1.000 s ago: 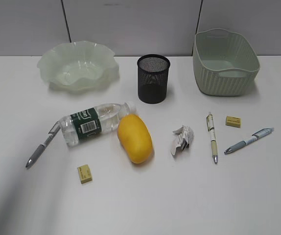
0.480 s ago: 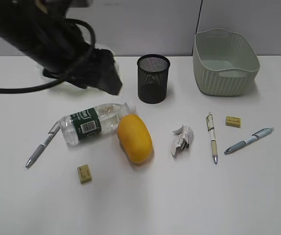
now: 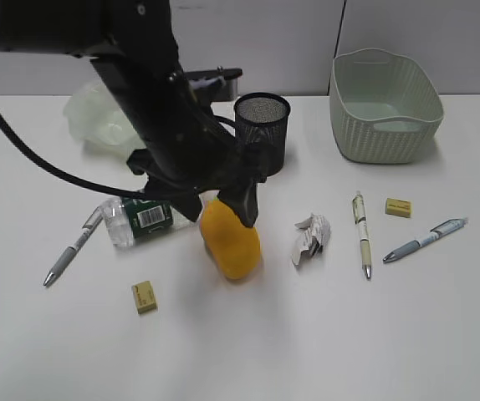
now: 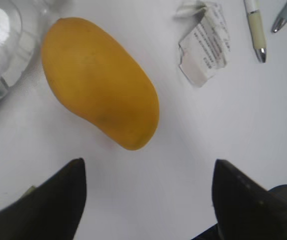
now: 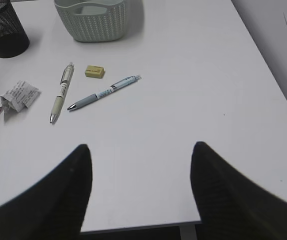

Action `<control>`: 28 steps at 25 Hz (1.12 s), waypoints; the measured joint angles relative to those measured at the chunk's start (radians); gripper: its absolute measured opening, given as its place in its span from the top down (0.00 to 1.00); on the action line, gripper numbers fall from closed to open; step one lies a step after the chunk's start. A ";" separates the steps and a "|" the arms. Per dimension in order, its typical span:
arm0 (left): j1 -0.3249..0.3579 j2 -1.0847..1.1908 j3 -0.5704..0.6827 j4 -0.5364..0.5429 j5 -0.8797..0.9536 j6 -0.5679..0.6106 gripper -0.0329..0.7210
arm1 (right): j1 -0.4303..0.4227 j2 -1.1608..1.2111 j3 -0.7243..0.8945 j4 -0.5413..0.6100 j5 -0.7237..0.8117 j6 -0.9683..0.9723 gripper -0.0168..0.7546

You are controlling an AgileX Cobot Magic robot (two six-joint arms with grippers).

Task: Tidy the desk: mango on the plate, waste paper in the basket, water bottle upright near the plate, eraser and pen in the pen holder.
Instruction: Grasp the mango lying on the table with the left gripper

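The yellow mango (image 3: pixel 232 246) lies on the white desk (image 3: pixel 324 334) beside the toppled water bottle (image 3: pixel 140 219). My left gripper (image 3: pixel 219 209) hangs open just above the mango's far end, and the mango (image 4: pixel 101 82) lies ahead of its empty gripper (image 4: pixel 148 170). The waste paper (image 3: pixel 311 236) sits right of the mango. The arm partly hides the wavy green plate (image 3: pixel 89 117). Pen holder (image 3: pixel 265 125) and basket (image 3: pixel 382 109) stand at the back. Pens (image 3: pixel 362 234) (image 3: pixel 424 240) (image 3: pixel 73 248) and erasers (image 3: pixel 398 207) (image 3: pixel 145 296) lie loose. My right gripper (image 5: pixel 141 150) is open over the desk's right front edge.
The left arm's black body and cable cross the back left of the desk. In the right wrist view the desk's right edge (image 5: pixel 263 60) and front edge (image 5: pixel 133 227) are close.
My left arm has swung in from the upper left and down over the bottle and mango, now covering part of the plate. Nothing on the desk has moved.
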 joint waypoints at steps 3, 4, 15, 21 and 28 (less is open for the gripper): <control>0.000 0.060 -0.014 -0.002 0.011 -0.031 0.15 | 0.000 0.000 0.000 0.000 0.000 0.000 0.34; 0.000 0.074 -0.014 -0.002 0.011 -0.047 0.13 | 0.000 0.000 0.000 0.000 0.000 0.000 0.34; 0.000 0.139 -0.015 -0.007 -0.101 -0.352 0.04 | 0.000 0.000 0.000 0.000 0.000 0.000 0.34; 0.000 0.178 -0.016 -0.013 -0.100 -0.391 0.04 | 0.000 0.000 0.000 0.000 0.000 0.000 0.34; 0.000 0.226 -0.016 -0.043 -0.153 -0.395 0.04 | 0.000 0.000 0.000 0.000 0.000 0.000 0.34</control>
